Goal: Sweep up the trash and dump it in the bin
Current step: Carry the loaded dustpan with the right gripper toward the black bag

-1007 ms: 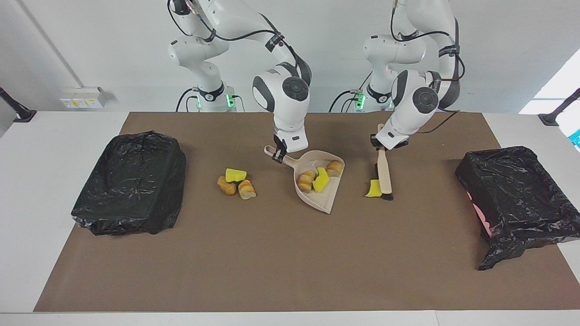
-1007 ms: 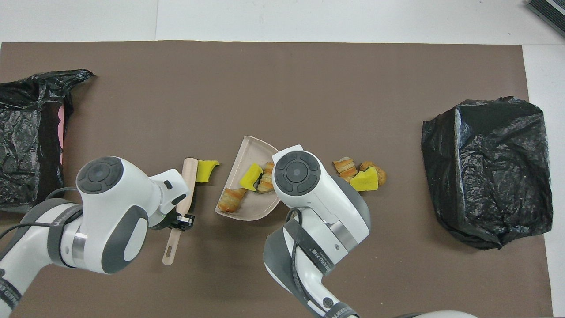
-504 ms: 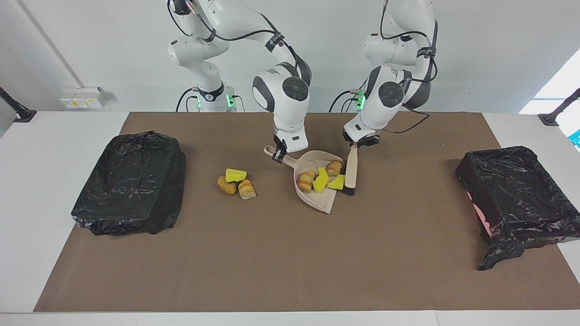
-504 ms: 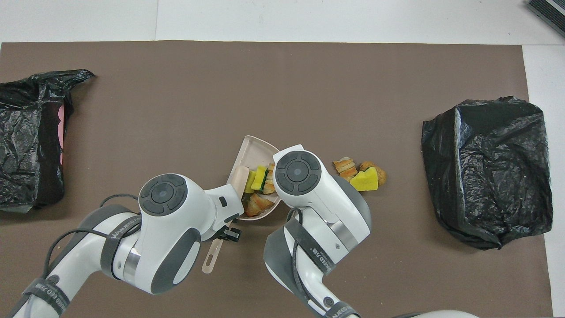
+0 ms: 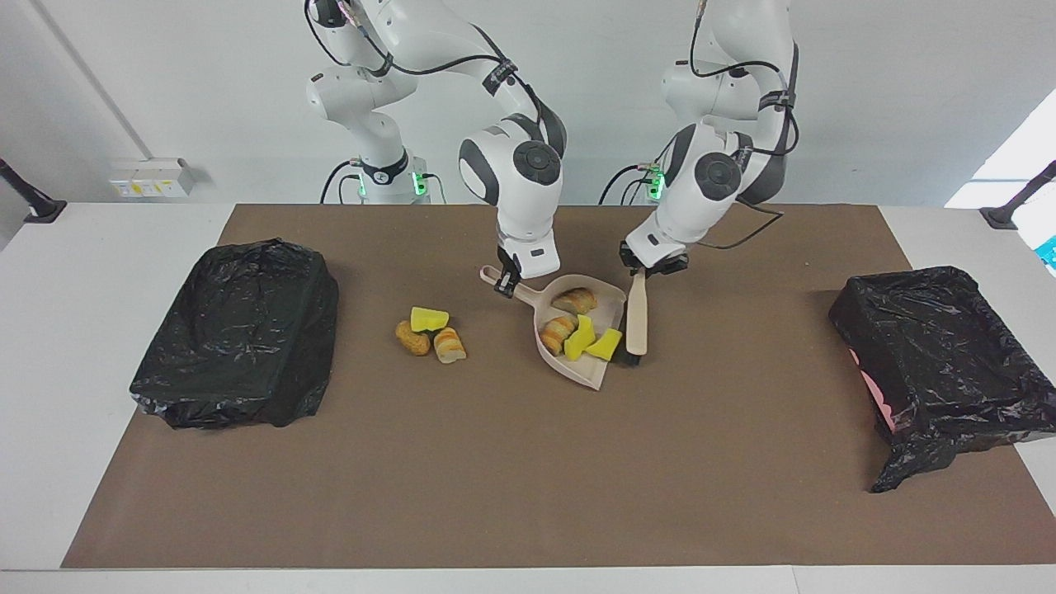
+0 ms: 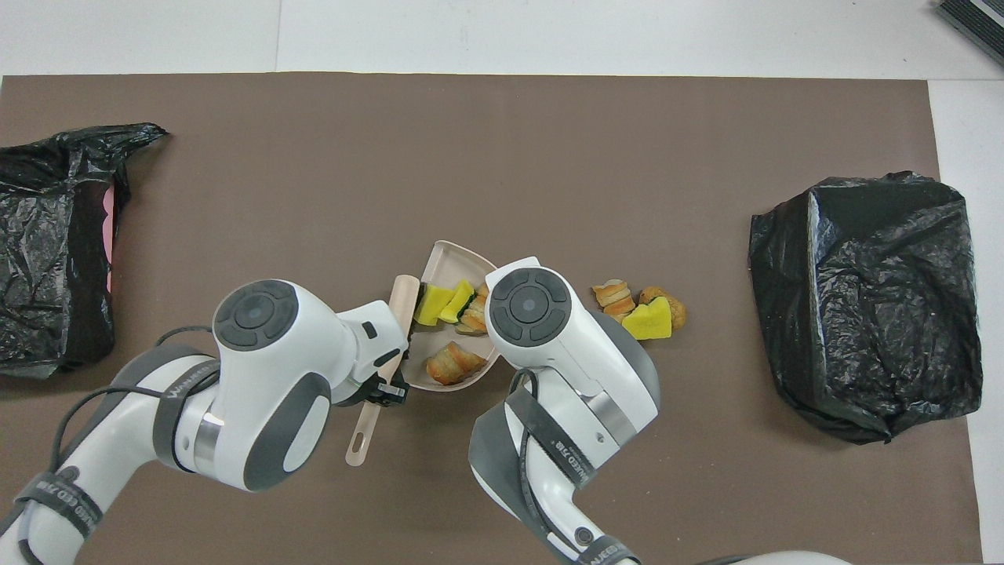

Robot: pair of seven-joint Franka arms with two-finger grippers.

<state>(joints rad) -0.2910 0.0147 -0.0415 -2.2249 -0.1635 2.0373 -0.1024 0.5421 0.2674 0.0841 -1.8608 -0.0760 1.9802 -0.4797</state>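
Brush met dustpan at the mat's middle.
The left gripper [image 5: 652, 268] pinched the hand brush [image 5: 636, 317]; the right gripper [image 5: 510, 280] clamped the dustpan [image 5: 606, 301] handle. Four trash pieces [image 5: 577, 330] lay in the pan, three more [image 5: 431, 332] beside it toward the right arm's end.

Two white arms, glossy rounded shells. Dark grey joint bands and round grey end caps. Black cables strapped along the links. Green lights glow at both bases. Small black grippers on white wrist blocks.
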